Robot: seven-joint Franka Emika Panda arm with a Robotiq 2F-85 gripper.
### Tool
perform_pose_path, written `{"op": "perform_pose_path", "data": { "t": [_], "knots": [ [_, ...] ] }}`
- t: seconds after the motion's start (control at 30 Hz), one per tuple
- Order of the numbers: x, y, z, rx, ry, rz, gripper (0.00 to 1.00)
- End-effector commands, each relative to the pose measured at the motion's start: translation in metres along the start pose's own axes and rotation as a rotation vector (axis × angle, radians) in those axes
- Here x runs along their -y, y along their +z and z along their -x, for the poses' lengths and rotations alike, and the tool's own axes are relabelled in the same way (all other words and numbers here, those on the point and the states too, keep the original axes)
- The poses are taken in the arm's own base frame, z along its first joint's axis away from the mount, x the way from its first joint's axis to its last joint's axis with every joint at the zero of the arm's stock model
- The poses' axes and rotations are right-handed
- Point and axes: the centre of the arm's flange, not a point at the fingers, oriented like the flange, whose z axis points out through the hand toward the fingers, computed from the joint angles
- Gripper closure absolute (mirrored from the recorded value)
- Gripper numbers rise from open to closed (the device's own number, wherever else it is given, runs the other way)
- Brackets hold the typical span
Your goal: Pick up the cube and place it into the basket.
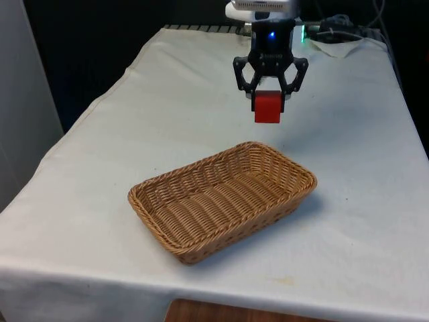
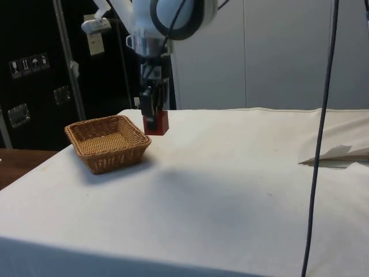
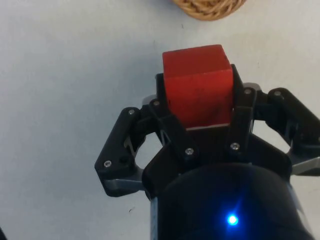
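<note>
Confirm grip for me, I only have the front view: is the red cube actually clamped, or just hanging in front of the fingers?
Observer: Clamped. In the wrist view the black two-finger gripper squeezes the red cube on both sides.
Operator: Is it over the basket?
Observer: No. The side view puts the cube beside the woven wicker basket, outside its rim.
Operator: Off the cloth?
Observer: Yes, held above the white tablecloth.

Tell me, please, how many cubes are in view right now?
1: the red cube is held in the claw, raised off the white cloth beyond the wicker basket. No place here could hide another.
</note>
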Motion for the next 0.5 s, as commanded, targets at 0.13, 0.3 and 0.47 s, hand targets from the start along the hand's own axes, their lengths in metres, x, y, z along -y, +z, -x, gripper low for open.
{"op": "perform_pose_path", "data": {
  "t": [0.13, 0.3, 0.47],
  "knots": [
    [0.000, -0.008, -0.012, -0.001, 0.008, -0.001, 0.99],
    [-0.001, -0.017, -0.029, -0.009, 0.012, -0.002, 0.99],
    [-0.001, -0.022, -0.044, -0.014, 0.013, -0.004, 0.99]
  ]
}}
